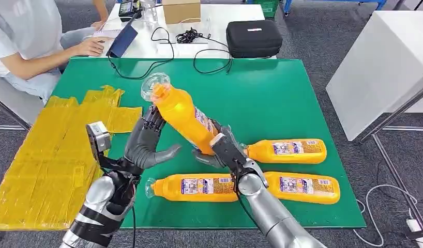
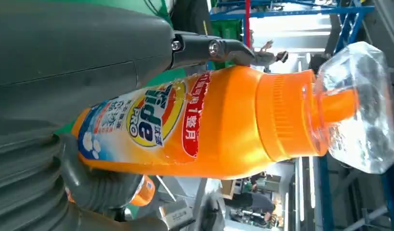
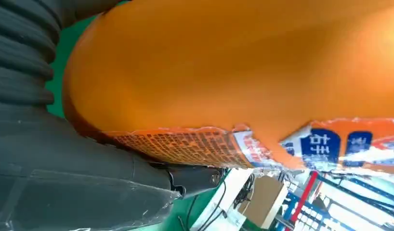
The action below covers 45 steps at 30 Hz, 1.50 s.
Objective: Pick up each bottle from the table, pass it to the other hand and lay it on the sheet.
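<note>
Above the green table, tilted orange bottle gripped in right-hand fingers (left fingers spread beside it)

Four orange bottles: one held up, three lying on the table.

Silver arms, dark grey hands, black wrist cable.

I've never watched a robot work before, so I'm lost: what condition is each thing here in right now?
Raised bottle: in the air, tilted, clear cap on.
Right hand: grips the raised bottle's lower end.
Left hand: fingers touching the bottle near its neck.
Three bottles: lying on the green table.
Yellow sheet: spread flat, no bottles on it.
Black case: closed.
</note>
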Each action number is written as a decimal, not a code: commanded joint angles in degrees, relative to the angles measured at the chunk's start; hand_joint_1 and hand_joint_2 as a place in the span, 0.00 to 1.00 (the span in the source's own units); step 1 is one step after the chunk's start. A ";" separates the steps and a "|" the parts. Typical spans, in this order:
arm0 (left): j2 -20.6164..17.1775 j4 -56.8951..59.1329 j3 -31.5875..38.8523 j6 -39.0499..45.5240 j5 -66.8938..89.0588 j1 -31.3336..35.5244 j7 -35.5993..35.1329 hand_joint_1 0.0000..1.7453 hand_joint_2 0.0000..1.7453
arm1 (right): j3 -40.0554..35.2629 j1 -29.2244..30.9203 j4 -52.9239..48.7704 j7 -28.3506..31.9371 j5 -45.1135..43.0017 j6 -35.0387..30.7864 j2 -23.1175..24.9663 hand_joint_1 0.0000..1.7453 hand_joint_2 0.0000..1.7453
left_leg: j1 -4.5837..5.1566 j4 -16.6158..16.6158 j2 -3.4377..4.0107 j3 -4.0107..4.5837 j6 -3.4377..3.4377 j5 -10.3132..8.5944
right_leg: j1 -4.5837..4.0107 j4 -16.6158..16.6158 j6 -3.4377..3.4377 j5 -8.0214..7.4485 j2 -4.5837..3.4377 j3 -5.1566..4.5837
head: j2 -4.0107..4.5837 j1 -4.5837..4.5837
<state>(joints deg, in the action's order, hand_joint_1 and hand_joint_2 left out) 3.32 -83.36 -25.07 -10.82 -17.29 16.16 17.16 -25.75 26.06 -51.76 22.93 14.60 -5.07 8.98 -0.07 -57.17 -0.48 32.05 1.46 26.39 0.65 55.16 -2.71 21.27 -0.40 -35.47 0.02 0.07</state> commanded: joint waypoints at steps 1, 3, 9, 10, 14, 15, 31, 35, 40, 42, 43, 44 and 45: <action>-1.05 1.09 -3.82 -0.04 0.80 1.22 0.01 0.00 1.00 | -1.52 4.96 7.45 -1.36 1.63 -1.76 1.23 1.00 1.00 | -0.04 0.00 0.11 -0.24 -0.08 0.09 | -0.05 0.01 0.09 0.06 -0.04 0.20 | 0.00 0.02; -0.86 1.39 -4.06 -0.04 0.79 1.49 0.01 0.00 1.00 | -2.78 5.46 8.59 -1.50 3.03 -2.25 2.13 1.00 1.00 | -0.02 0.01 0.09 -0.10 -0.05 0.04 | -0.03 -0.01 0.06 0.01 -0.04 0.08 | 0.00 0.02; -0.01 3.49 -3.88 0.10 0.65 2.61 -0.02 0.00 1.00 | -12.64 5.22 9.14 -1.07 12.05 -3.34 4.65 1.00 1.00 | -0.06 -0.01 0.17 -0.20 -0.08 0.10 | -0.07 0.02 0.09 0.06 -0.10 0.15 | 0.00 0.00; 0.14 3.70 -3.76 0.10 0.58 2.72 0.00 0.00 1.00 | -14.32 4.74 8.63 -1.22 13.21 -3.22 4.74 1.00 1.00 | -0.05 0.00 0.14 -0.15 -0.07 0.07 | -0.05 0.02 0.08 0.04 -0.08 0.10 | 0.00 0.02; 0.36 4.07 -3.57 0.09 0.54 3.11 0.00 0.00 1.00 | -17.46 3.41 7.54 -0.87 14.28 -2.21 4.83 1.00 1.00 | -0.06 0.02 0.08 -0.27 -0.08 0.11 | -0.07 0.01 0.10 0.10 0.00 0.21 | 0.00 0.00; 0.40 4.16 -3.51 0.12 0.54 3.18 0.00 0.00 1.00 | -17.88 3.23 7.28 -0.90 14.25 -1.97 4.63 1.00 1.00 | -0.06 0.01 0.02 -0.18 -0.07 0.07 | -0.07 0.01 0.09 0.08 0.04 0.14 | 0.00 0.07; 2.73 7.89 0.79 2.96 -1.74 2.84 0.62 0.99 1.00 | -24.08 2.47 6.70 -1.96 16.71 -2.25 3.92 1.00 1.00 | -0.05 0.01 -0.01 -0.10 -0.06 0.04 | -0.07 -0.01 0.08 0.06 0.07 0.07 | 0.00 0.02; 2.91 7.45 1.35 3.75 -2.66 2.35 0.61 1.00 1.00 | -23.94 2.42 7.20 -1.75 16.23 -2.84 3.84 1.00 1.00 | -0.06 0.01 -0.02 -0.17 -0.07 0.08 | -0.08 -0.01 0.09 0.10 0.10 0.14 | 0.00 0.02; 2.79 6.74 2.22 4.97 -3.75 1.73 0.54 1.00 1.00 | -23.32 2.38 7.55 -1.86 15.72 -3.77 3.54 1.00 1.00 | -0.06 0.01 -0.04 -0.14 -0.07 0.07 | -0.08 -0.01 0.09 0.11 0.12 0.12 | 0.00 0.02; 2.79 6.74 2.22 4.97 -3.75 1.73 0.54 1.00 1.00 | -23.32 2.38 7.55 -1.86 15.72 -3.77 3.54 1.00 1.00 | -0.05 0.02 -0.03 -0.05 -0.05 0.02 | -0.06 -0.02 0.06 0.05 0.08 0.02 | 0.00 0.02; 2.75 6.97 2.26 5.13 -3.92 1.72 0.50 1.00 1.00 | -23.27 2.36 7.48 -1.80 15.61 -3.89 3.49 1.00 1.00 | -0.06 0.00 -0.04 -0.18 -0.07 0.08 | -0.08 0.00 0.10 0.12 0.12 0.16 | 0.00 0.00; 2.74 7.03 2.30 5.19 -4.03 1.69 0.48 1.00 1.00 | -23.19 2.36 7.38 -1.79 15.58 -4.05 3.43 1.00 1.00 | -0.06 0.01 -0.03 -0.11 -0.06 0.05 | -0.08 -0.01 0.08 0.08 0.10 0.09 | 0.00 0.02; 2.71 7.11 2.38 5.26 -4.13 1.65 0.47 1.00 1.00 | -23.10 2.34 7.25 -1.80 15.56 -4.22 3.36 1.00 1.00 | -0.03 0.03 -0.02 -0.04 -0.04 0.01 | -0.04 -0.02 0.06 0.04 0.07 0.01 | 0.00 0.02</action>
<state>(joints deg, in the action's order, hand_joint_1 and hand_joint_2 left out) 4.24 -80.89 -22.45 -6.47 -20.81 13.85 18.56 -41.18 28.24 -46.45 19.72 29.11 -9.05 12.57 -0.07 -57.17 -0.43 32.09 1.46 26.39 0.64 55.17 -2.70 21.28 -0.42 -35.57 0.02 0.09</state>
